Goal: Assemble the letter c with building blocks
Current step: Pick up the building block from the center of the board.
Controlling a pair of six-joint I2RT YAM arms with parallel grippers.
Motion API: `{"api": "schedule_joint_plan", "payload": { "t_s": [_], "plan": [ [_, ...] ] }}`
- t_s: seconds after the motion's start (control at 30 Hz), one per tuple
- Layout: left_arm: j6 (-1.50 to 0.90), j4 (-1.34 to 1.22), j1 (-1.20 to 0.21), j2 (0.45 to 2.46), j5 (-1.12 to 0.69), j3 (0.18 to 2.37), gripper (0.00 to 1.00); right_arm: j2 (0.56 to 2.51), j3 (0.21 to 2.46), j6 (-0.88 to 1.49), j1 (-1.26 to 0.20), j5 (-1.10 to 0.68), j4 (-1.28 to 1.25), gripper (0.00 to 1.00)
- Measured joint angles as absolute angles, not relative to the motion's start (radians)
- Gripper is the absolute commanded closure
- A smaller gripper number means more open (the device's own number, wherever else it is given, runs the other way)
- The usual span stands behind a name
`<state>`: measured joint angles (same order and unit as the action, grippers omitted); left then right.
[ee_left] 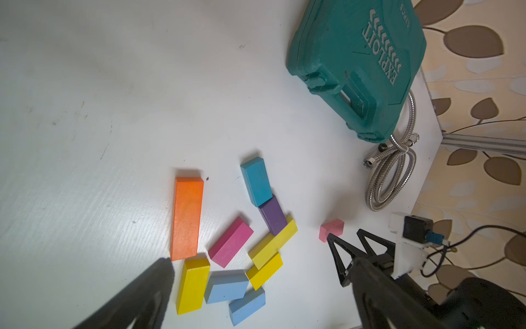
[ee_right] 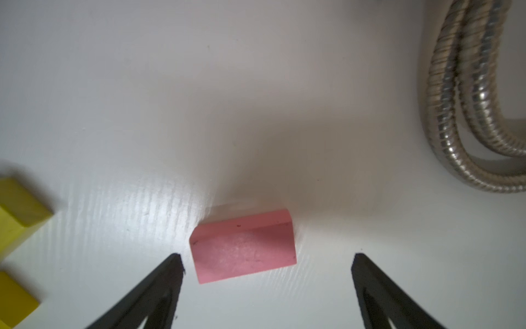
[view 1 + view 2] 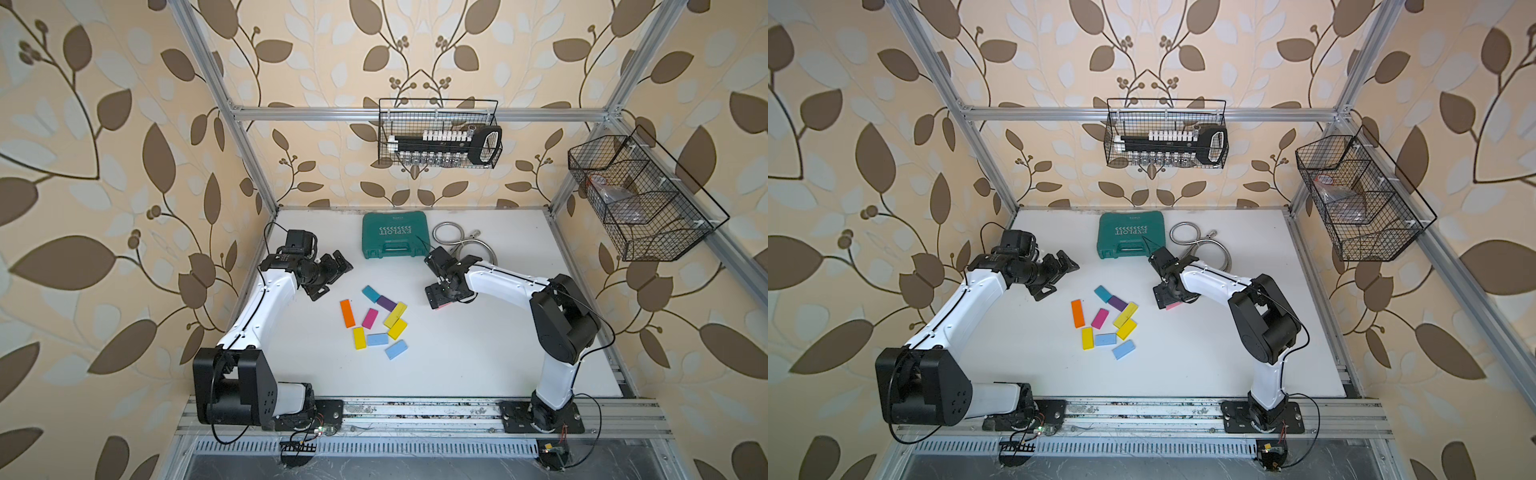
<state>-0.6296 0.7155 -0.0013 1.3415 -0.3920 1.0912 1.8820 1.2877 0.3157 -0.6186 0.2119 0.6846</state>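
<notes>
A cluster of building blocks lies mid-table in both top views: orange (image 3: pixel 347 313), teal (image 3: pixel 371 293), purple (image 3: pixel 386 303), magenta (image 3: pixel 369 318), three yellow (image 3: pixel 395 314) and two light blue (image 3: pixel 377 339). A pink block (image 2: pixel 243 246) lies flat on the table, apart to the right of the cluster, also visible as a pink edge (image 3: pixel 444 305). My right gripper (image 2: pixel 267 256) hangs over it, open, with both fingers clear of the block. My left gripper (image 3: pixel 332 276) hovers open, left of and behind the cluster, holding nothing.
A green tool case (image 3: pixel 395 235) lies at the back of the table, with a coiled metal hose (image 3: pixel 453 237) to its right, near the right arm. Wire baskets (image 3: pixel 440 133) hang on the back and right walls.
</notes>
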Motion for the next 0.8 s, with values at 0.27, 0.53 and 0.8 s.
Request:
{"api": "schedule_joint_plan", "payload": {
  "t_s": [0.27,0.53,0.8],
  "plan": [
    [-0.63,0.725,-0.001,1.341,-0.392,1.091,0.01,1.911,1.288,0.283,-0.612,0.17,0.668,0.14],
    [-0.63,0.73,-0.001,1.341,-0.391,1.091,0.01,1.917,1.287,0.274,-0.594,0.129,0.65,0.21],
    [-0.63,0.73,-0.001,1.341,-0.39,1.091,0.01,1.927,1.282,0.276,-0.587,0.099,0.638,0.23]
  ]
}}
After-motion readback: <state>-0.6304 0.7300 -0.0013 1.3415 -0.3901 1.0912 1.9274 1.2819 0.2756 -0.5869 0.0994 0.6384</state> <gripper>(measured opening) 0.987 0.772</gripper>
